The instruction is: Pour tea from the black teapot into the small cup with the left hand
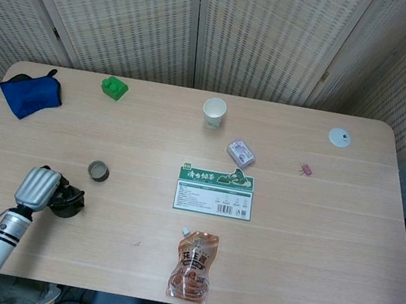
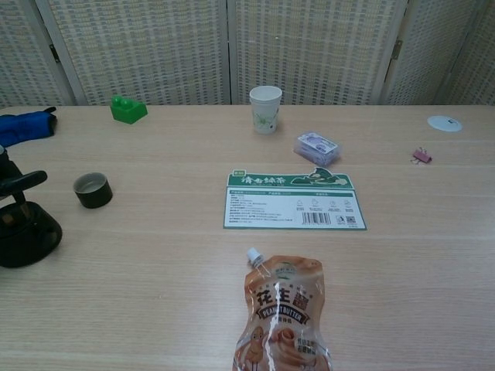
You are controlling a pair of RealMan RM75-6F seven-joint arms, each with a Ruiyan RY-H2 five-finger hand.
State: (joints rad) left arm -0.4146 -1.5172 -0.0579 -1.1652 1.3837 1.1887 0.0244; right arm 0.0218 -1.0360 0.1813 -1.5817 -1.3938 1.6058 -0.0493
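Observation:
The black teapot (image 1: 67, 201) stands upright on the table near the front left, also seen at the left edge of the chest view (image 2: 25, 233). My left hand (image 1: 38, 187) is at its left side and grips its handle; the fingers are mostly hidden behind the hand's silver back. The small dark cup (image 1: 98, 171) sits on the table a short way behind and to the right of the teapot, apart from it, and shows again in the chest view (image 2: 93, 190). My right hand appears in neither view.
A green-and-white card (image 1: 214, 192) lies mid-table with a peanut butter pouch (image 1: 193, 266) in front of it. Further back are a paper cup (image 1: 214, 112), a green block (image 1: 113, 88), a blue cloth (image 1: 30, 94), a small purple box (image 1: 241, 152), a pink clip (image 1: 306, 169) and a white disc (image 1: 339, 137).

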